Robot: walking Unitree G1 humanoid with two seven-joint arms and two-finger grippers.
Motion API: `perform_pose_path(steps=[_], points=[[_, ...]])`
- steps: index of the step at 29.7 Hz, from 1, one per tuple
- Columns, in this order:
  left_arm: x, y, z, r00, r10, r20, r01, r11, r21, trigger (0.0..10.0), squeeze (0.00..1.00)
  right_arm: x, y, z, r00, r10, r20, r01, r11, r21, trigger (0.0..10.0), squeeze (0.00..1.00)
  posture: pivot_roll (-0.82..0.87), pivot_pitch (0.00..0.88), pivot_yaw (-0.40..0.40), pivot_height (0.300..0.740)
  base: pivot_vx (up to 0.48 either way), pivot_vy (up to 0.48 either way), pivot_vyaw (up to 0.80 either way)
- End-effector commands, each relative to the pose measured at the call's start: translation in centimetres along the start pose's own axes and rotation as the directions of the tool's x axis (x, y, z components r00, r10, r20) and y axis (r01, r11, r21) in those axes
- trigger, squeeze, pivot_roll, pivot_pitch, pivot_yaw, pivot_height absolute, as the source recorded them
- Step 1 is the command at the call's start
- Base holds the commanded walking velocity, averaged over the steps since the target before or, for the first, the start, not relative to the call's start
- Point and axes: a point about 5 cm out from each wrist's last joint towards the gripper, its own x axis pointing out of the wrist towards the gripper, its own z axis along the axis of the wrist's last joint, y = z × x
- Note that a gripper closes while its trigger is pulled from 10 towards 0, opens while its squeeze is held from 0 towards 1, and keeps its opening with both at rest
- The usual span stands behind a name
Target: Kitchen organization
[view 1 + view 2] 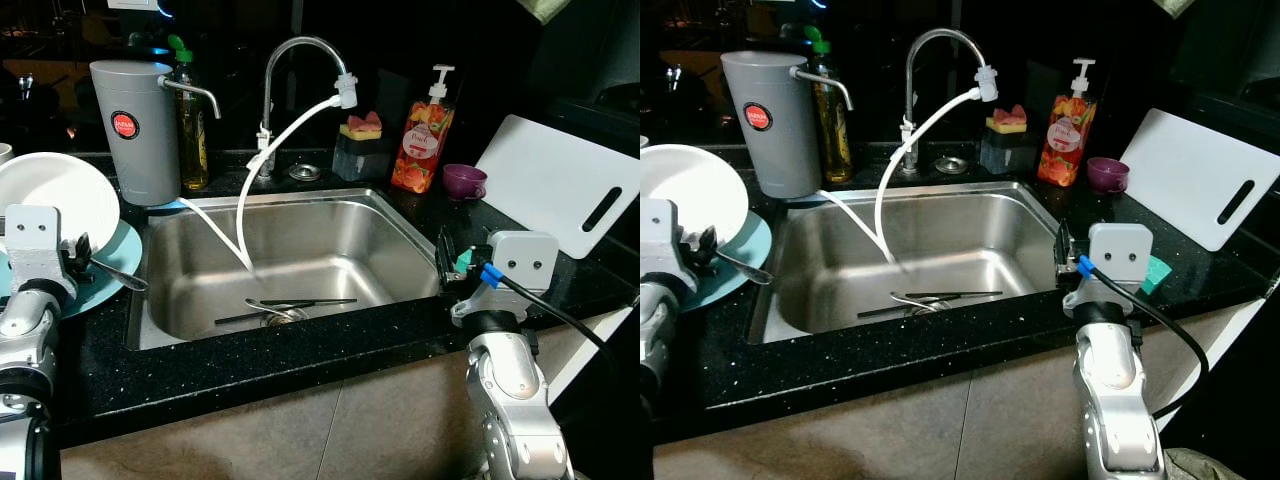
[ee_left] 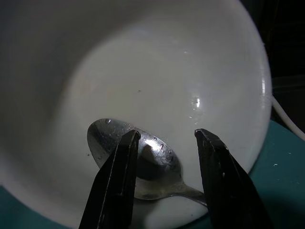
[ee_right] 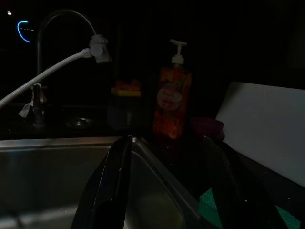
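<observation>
A white bowl (image 1: pixel 50 190) leans on a teal plate (image 1: pixel 112 262) on the counter left of the sink. A metal spoon (image 2: pixel 143 167) lies in the bowl, its handle (image 1: pixel 118 276) sticking out toward the sink. My left gripper (image 2: pixel 167 136) is open, with its left finger just above the spoon's head and its right finger just above the handle's neck. My right gripper (image 1: pixel 442 258) hovers open at the right rim of the steel sink (image 1: pixel 330 235), with nothing between its fingers. Dark chopsticks and a metal utensil (image 1: pixel 285 308) rest by the drain.
A faucet (image 1: pixel 300 50) with a white hose (image 1: pixel 260 160) hangs into the sink. Behind stand a grey filter jug (image 1: pixel 135 130), oil bottle (image 1: pixel 192 120), sponge holder (image 1: pixel 360 145), soap bottle (image 1: pixel 425 135) and purple cup (image 1: pixel 464 181). A white cutting board (image 1: pixel 560 185) leans at right, with a teal item (image 3: pixel 209 200) below it.
</observation>
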Motion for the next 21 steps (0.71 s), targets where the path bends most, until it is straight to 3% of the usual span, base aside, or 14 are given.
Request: perform_pose_path(steps=[1,21], points=[[-0.80,0.15,-1.96,0.996,0.003,-0.092,-0.003,1.000,-0.003,10.0,0.00,-0.09,-0.07,-0.34,1.000,-0.004,-0.016,0.004,1.000,0.003,10.0,0.00,0.05,0.096,-0.113,0.740,0.000,0.000,0.00],[-1.32,-0.16,-2.49,0.996,-0.034,-0.079,0.032,0.999,-0.021,10.0,0.00,-0.12,-0.09,-0.33,1.000,-0.002,-0.018,0.002,1.000,0.002,10.0,0.00,0.05,0.099,-0.115,0.740,0.000,0.000,0.00]])
